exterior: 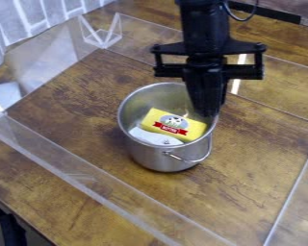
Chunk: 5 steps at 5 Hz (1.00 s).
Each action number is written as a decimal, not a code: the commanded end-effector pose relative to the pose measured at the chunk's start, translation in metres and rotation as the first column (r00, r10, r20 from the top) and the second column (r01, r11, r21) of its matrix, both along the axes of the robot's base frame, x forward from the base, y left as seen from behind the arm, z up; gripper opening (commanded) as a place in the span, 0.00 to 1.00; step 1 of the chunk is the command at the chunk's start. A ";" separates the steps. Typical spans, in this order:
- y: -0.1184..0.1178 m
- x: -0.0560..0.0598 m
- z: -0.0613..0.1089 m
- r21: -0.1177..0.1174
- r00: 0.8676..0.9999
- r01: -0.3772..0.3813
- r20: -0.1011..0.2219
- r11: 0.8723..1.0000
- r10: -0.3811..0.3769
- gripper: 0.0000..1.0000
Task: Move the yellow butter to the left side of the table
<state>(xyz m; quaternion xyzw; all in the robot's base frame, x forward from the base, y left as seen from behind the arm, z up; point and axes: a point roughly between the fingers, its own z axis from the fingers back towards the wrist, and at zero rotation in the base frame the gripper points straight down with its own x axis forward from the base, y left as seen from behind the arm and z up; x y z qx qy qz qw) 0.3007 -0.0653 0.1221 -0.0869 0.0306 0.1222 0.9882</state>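
The yellow rectangular butter packet with a red-and-white label (173,125) is seen inside the round steel pot (167,128), at the frame's centre. Above it, the black pincer (208,110) is apparently closed, its tips partly obscured.

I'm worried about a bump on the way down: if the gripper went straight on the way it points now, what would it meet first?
Probably the right side of the steel pot's rim, as the gripper points down there; depth is unclear, so it might instead dip inside beside the yellow butter.
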 end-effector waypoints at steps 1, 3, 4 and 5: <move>0.003 0.007 0.015 -0.003 0.997 0.052 0.052 0.999 -0.052 0.00; 0.010 -0.008 0.016 -0.010 0.990 -0.136 0.032 0.991 0.137 0.00; 0.019 -0.016 0.005 -0.006 0.982 -0.188 0.024 0.982 0.188 0.00; 0.030 -0.021 -0.002 -0.011 0.969 -0.245 0.014 0.969 0.245 0.00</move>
